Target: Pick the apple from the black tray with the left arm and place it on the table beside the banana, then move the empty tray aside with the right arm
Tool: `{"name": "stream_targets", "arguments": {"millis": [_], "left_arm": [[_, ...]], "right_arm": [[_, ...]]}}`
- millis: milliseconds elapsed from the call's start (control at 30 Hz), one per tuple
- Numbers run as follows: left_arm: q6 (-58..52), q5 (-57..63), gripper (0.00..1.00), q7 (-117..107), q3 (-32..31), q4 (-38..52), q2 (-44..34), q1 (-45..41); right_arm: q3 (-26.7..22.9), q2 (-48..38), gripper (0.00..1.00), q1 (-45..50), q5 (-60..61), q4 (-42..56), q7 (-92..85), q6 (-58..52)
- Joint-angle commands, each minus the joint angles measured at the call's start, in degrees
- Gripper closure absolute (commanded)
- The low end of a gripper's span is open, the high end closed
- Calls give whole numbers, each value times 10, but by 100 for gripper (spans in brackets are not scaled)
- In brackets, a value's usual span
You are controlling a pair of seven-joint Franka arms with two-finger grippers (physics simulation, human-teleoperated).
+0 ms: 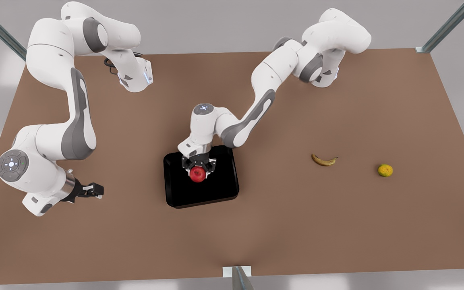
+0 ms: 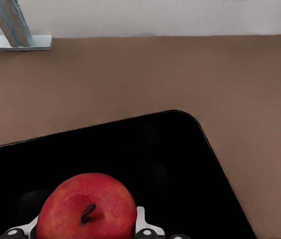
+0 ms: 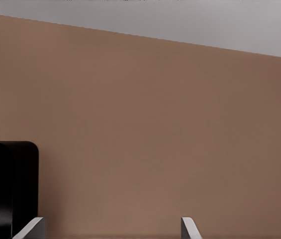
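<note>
A red apple [image 1: 197, 174] sits in the middle of the black tray [image 1: 220, 189]. My left gripper [image 1: 198, 170] comes down on it from above, and the left wrist view has its fingers [image 2: 141, 221] pressed against both sides of the apple [image 2: 86, 206] over the tray [image 2: 180, 164]. Whether the apple is off the tray floor I cannot tell. The banana [image 1: 324, 160] lies on the table toward the front view's right. My right gripper [image 1: 95, 190] waits low at the front view's left, open [image 3: 109, 229], with a tray corner [image 3: 6, 184] off to its side.
An orange fruit [image 1: 385, 170] lies beyond the banana at the front view's right. Metal frame posts [image 1: 238, 278] stand at the table's edges and corners. Bare brown table [image 1: 296, 225] spreads between tray and banana.
</note>
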Motion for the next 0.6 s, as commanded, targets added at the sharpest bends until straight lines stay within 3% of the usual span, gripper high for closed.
{"name": "stream_targets", "arguments": {"millis": [0,67,100,300,367,433,500,567], "left_arm": [[-116,-52,22,153,-1,-35,-51,13],[-55,-124,22,292,-1,-247,-207,72],[-43,-164,22,378,-1,-302,-246,108],[-51,-282,22,828,0,-452,-329,308],[-51,-282,22,899,3,-484,-337,351],[16,-281,22,955,6,-596,-389,377],[47,-278,22,1015,47,-640,-401,386],[49,-277,22,1026,69,-652,-400,386]], "right_arm": [[2,-11,0,34,0,1,58,-27],[1,-31,0,87,1,8,181,-73],[-1,-33,0,124,2,18,266,-87],[21,-45,1,221,7,12,410,-118],[21,-76,0,222,10,-62,440,-53],[18,-155,0,216,61,-227,456,66],[18,-206,0,192,69,-312,430,114],[16,-205,0,179,90,-332,422,144]]}}
